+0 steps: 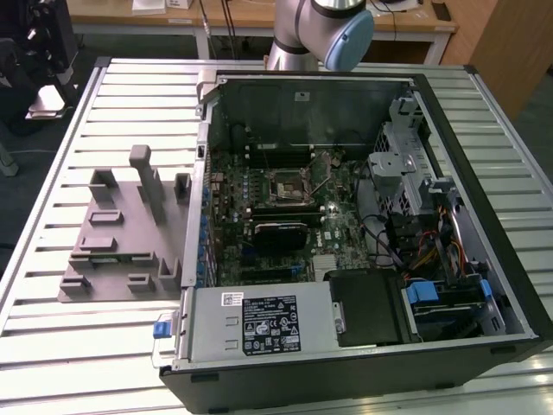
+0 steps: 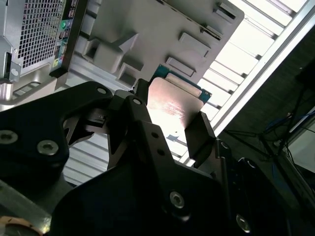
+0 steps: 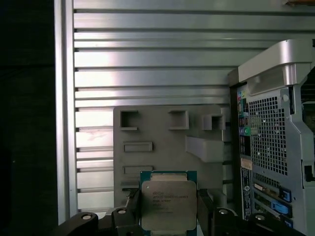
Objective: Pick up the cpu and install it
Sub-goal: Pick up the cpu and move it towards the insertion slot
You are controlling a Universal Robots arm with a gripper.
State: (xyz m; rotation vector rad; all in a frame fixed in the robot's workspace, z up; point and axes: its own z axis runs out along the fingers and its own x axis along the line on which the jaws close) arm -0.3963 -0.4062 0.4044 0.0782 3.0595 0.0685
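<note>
The cpu is a flat square chip with a silvery metal top and a green rim. It sits between the black fingers of my gripper, which is shut on its two opposite edges. In the second wrist view the cpu shows from a slant, its metal face catching light, with my gripper clamped on it. The chip hangs above the grey holder plate on the slatted table. In the exterior view the black socket frame lies in the middle of the motherboard inside the open computer case.
The grey holder plate, with raised blocks and slots, lies at the exterior view's left of the case. The arm's base joint rises behind the case. The case's rear panel stands close beside the plate. The slatted metal table ends near it.
</note>
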